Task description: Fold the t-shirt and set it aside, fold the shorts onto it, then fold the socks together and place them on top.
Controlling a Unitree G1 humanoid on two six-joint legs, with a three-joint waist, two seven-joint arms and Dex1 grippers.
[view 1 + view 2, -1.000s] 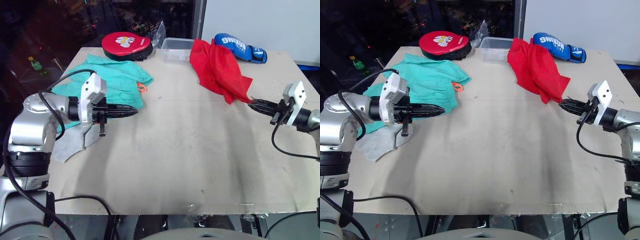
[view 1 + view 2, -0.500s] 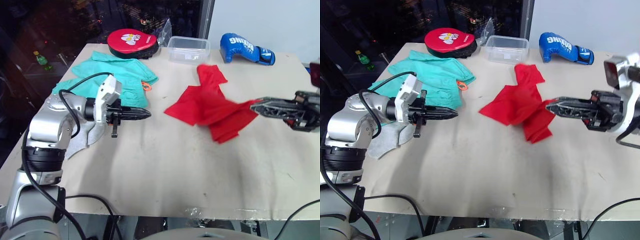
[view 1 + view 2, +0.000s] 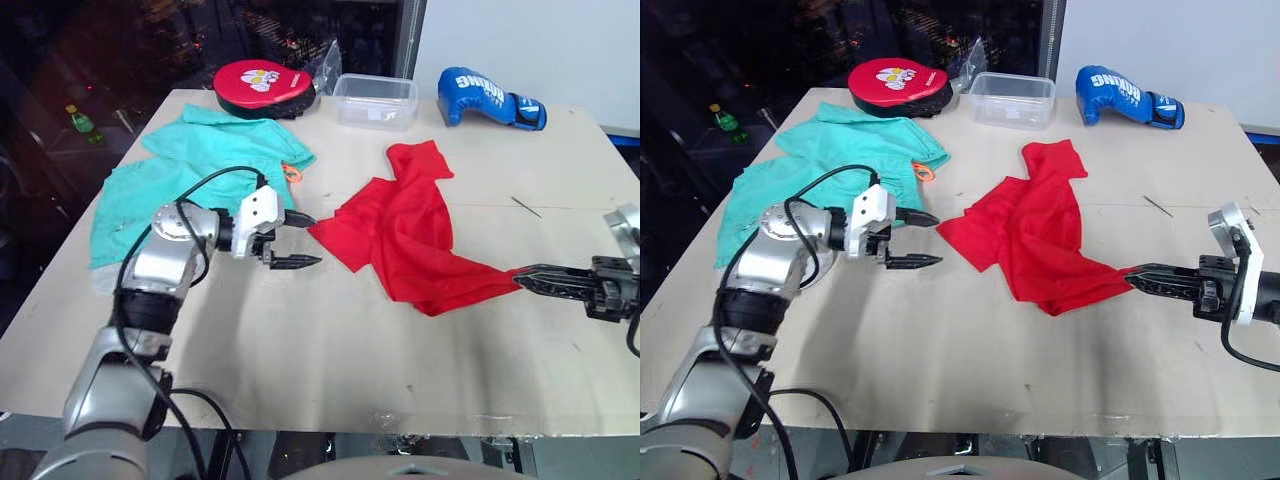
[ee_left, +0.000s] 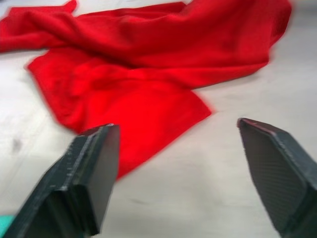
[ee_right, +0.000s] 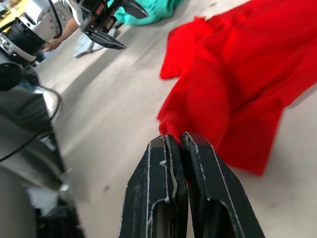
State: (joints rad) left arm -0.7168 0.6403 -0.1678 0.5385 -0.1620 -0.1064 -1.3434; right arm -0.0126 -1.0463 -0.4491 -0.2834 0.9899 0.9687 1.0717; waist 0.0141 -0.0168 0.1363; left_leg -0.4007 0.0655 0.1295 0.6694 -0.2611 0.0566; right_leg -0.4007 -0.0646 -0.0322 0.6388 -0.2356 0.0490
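Note:
The red t-shirt lies crumpled and partly spread in the middle of the table. My right gripper is shut on its near right corner, low over the table; the right wrist view shows red cloth pinched at the tips of my right gripper. My left gripper is open and empty, just left of the shirt's left edge. The teal shorts lie spread at the back left, behind my left arm. A pale grey bit of the socks shows beside my left arm.
Along the back edge stand a round red padded mitt, a clear plastic box and a blue boxing glove. A thin stick lies right of the shirt. Bare tabletop stretches along the near side.
My right gripper has dragged the t-shirt from the back toward the table's middle and to the left. My left gripper has opened and moved up to the shirt's left edge. The camera shifted.

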